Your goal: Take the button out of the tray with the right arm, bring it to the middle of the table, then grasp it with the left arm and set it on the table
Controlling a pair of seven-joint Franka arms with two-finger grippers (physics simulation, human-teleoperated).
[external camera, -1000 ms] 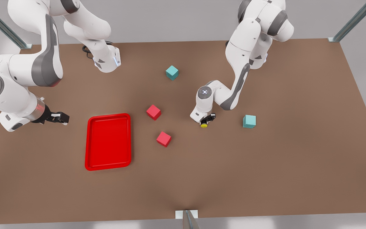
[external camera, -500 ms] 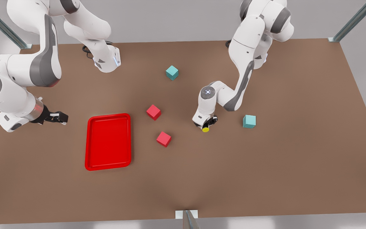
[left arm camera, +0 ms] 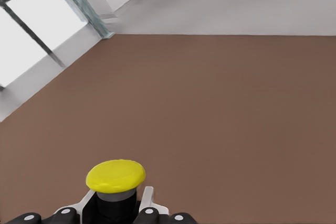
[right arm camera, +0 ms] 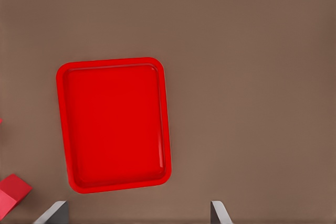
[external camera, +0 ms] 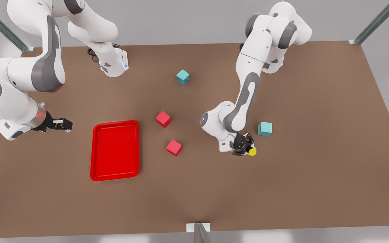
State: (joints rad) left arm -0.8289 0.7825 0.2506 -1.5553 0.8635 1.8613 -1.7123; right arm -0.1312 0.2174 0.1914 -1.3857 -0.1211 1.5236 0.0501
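Now our left claw (external camera: 245, 148) grips the button (external camera: 252, 152) near a teal cube (external camera: 264, 129); our right claw (external camera: 62, 125), released, waits beside the tray (external camera: 114, 150)

My left end effector (external camera: 245, 149) was black, and the button (external camera: 252, 152) in it had a yellow cap over a grey-black body. My right end effector (external camera: 60, 125) was black too, with pale fingertips (right arm camera: 52, 214). Both my arms were white with grey joint bands. The desk (external camera: 282, 189) was plain matte brown. The tray (external camera: 115, 150) was bright red all over. Two cubes (external camera: 163, 119) were red and two others (external camera: 183, 77) teal.
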